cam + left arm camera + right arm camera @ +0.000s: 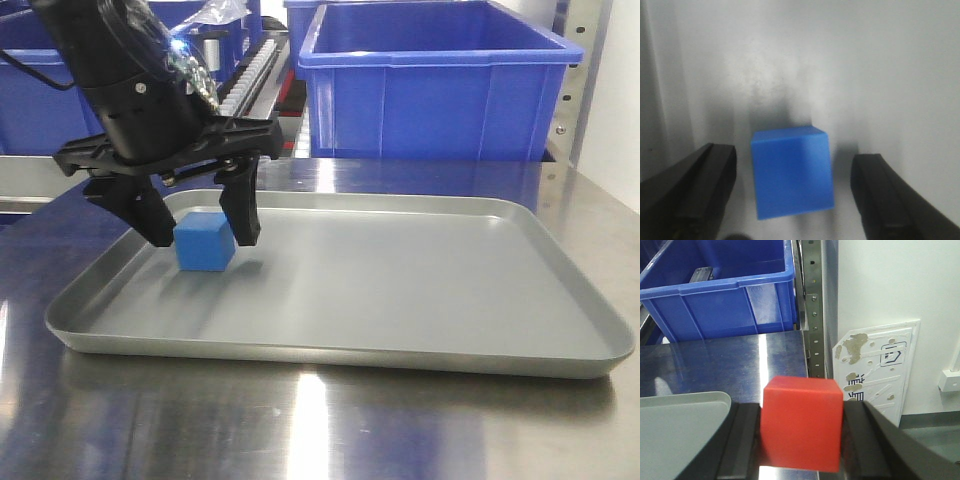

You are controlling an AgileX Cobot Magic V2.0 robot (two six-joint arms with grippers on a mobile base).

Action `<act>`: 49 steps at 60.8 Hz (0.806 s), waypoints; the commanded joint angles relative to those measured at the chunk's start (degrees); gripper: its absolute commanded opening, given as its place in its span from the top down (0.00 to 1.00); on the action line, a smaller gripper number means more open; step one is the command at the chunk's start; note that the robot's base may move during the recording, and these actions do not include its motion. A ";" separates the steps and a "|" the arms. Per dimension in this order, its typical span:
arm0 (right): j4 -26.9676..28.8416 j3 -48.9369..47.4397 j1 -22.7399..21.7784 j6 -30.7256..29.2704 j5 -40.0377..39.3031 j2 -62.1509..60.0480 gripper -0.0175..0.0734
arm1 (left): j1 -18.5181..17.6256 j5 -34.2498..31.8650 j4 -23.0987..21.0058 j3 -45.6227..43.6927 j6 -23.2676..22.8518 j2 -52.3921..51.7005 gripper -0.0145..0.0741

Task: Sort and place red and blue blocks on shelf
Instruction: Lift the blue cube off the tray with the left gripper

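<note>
The blue block [205,242] rests on the floor of the shallow grey tray [420,290], near its left side. My left gripper [204,240] reaches down over it, open, one black finger on each side with a gap to the block. In the left wrist view the blue block [792,172] sits between the fingers [705,192] without touching them. My right gripper [802,440] is shut on the red block [802,422] and holds it above the steel table [740,360], just right of the tray corner [680,425]. The right gripper is out of the front view.
Large blue bins [430,80] stand on the shelf behind the table, with a roller track [255,65] between them. A perforated shelf upright [812,315] and a blue bin [725,290] are ahead of the red block. A white wall with a sign [880,365] lies to the right.
</note>
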 commanded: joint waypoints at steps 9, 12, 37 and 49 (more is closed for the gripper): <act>-0.85 -1.55 -0.32 -0.34 -5.67 0.23 0.74 | -0.40 -0.74 -4.34 -1.87 -0.55 -2.39 0.55; -0.85 -1.55 -0.32 -0.34 -5.67 0.23 0.74 | -0.40 -0.42 -4.46 -1.87 -0.55 -2.39 0.65; -0.85 -1.55 -0.32 -0.34 -5.67 0.23 0.74 | 0.65 0.29 -1.84 -1.87 1.10 -7.22 0.70; -0.85 -1.55 -0.32 -0.34 -5.67 0.23 0.74 | 4.78 -1.16 1.42 -1.87 1.10 -15.92 0.70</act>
